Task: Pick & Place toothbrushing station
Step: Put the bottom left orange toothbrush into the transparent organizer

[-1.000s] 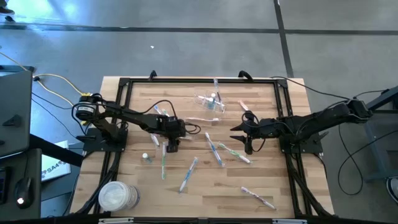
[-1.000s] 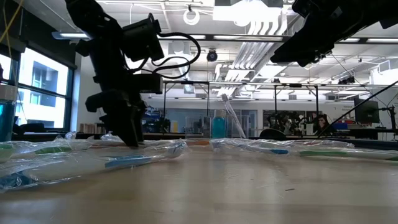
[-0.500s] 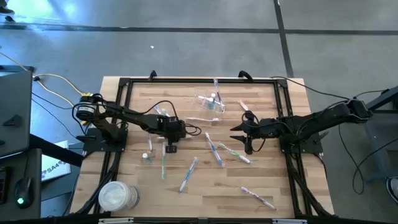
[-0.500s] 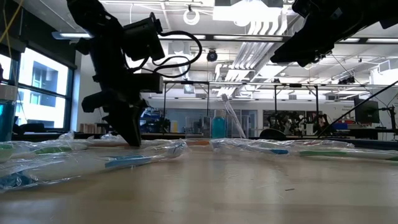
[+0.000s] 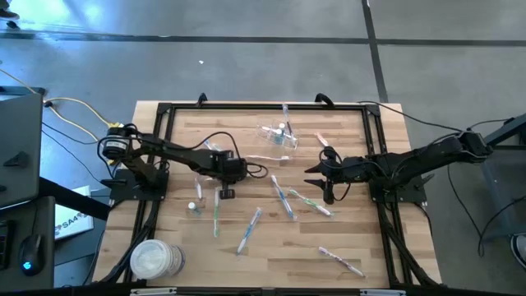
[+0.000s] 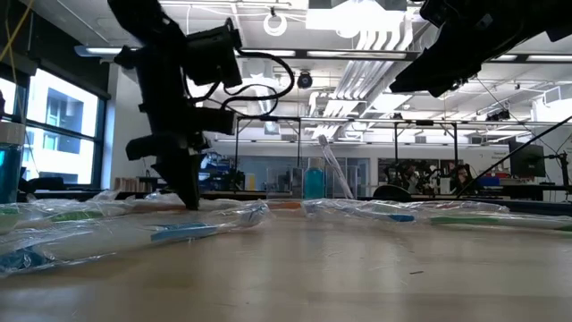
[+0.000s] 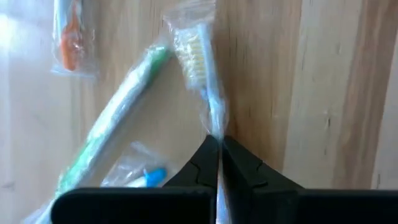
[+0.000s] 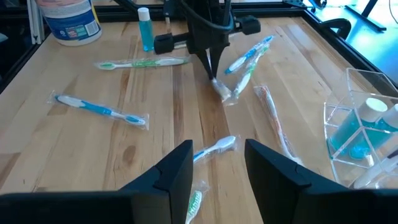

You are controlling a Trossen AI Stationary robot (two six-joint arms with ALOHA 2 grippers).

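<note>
Grip change on the left gripper (image 7: 217, 146): its fingers stood spread a second ago and are now pressed together on the wrapped white toothbrush (image 7: 200, 81), pinching the thin handle with the bristle head sticking out ahead of the tips. We read that as the pick just made, lift not yet started; in the low view the left gripper (image 6: 189, 199) is down at the tabletop (image 5: 246, 148). The brush lies left of the tabletop's middle, directly under the left gripper (image 5: 222, 194), with a green toothbrush (image 7: 109, 127) just beside it, close enough that we'd watch for the wrappers snagging on the lift. The clear plastic cup (image 5: 278, 134) sits near the far edge, about mid-width, well apart from the held brush, and already has blue items inside per the right wrist view. The right gripper (image 5: 329, 193) hovers right of centre, unchanged over the last second, fingers apart and holding nothing. Other brushes are scattered between the middle and the near edge.
</note>
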